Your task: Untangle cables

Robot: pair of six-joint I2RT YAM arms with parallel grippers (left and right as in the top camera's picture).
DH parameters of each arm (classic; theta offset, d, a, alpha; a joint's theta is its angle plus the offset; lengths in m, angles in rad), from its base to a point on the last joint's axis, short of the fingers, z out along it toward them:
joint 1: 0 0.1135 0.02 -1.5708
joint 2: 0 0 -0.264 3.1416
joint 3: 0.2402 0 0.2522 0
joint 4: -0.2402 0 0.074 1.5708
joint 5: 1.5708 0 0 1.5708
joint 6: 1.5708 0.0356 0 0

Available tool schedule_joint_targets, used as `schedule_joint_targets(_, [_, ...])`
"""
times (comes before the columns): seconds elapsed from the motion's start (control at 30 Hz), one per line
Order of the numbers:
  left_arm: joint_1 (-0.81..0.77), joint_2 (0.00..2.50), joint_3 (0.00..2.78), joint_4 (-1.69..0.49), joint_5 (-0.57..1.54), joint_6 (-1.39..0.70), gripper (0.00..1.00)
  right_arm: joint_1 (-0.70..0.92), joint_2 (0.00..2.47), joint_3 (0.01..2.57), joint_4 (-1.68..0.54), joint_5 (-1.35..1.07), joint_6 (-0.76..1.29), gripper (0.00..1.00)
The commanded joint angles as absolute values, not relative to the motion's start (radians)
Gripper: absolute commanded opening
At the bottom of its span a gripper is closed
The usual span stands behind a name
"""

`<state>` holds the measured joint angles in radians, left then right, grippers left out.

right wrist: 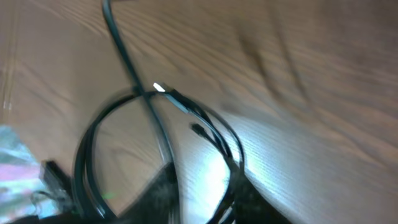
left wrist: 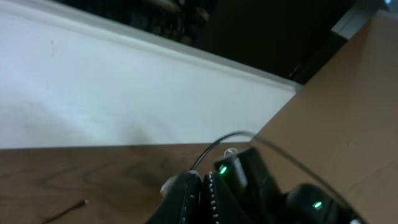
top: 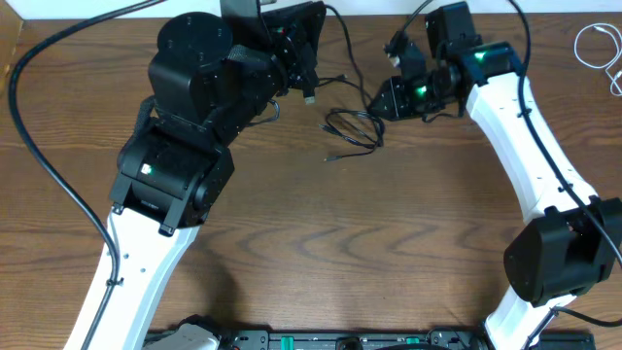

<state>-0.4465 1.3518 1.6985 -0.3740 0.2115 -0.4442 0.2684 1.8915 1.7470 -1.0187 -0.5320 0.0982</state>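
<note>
Overhead: the black cable hung in a loose coil above the table. The right gripper sat just beside the coil, at its upper-right edge. The left gripper was up-left of the coil, with a small plug dangling under it. The white cable lay well apart from the coil, toward the picture's right edge.

Left wrist: blurred; could not tell how the left jaws stood.

Right wrist: blurred. The coil's loops were directly ahead. The right jaws were spread, with coil strands running between them.

Blurred black cable, edge-cropped white cable
</note>
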Motion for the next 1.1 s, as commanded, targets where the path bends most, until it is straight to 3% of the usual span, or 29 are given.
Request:
schedule_joint_targets(0.0, [-0.427,1.312,1.702,-0.356,0.159,-0.443,0.08,0.273,1.900,1.697,-1.021,-0.384,0.184,0.02])
schedule_joint_targets(0.33, [-0.234,1.274,1.702,-0.506,-0.067,-0.439,0.07,0.152,1.900,1.680,-1.114,0.046,0.361,0.01])
schedule_joint_targets(0.53, [-0.039,1.301,1.702,-0.680,-0.091,-0.430,0.07,0.062,1.900,1.680,-1.156,0.083,0.366,0.01])
schedule_joint_targets(0.77, [0.042,1.388,1.702,-0.854,-0.007,-0.379,0.08,0.029,1.900,1.680,-1.141,-0.194,0.220,0.01])
schedule_joint_targets(0.93, [0.004,1.463,1.701,-0.882,0.281,-0.263,0.08,0.067,1.900,1.681,-1.110,-0.535,0.073,0.01])
schedule_joint_targets(1.07, [-0.055,1.510,1.700,-0.898,0.514,-0.253,0.08,0.085,1.900,1.681,-1.064,-0.693,0.089,0.01])
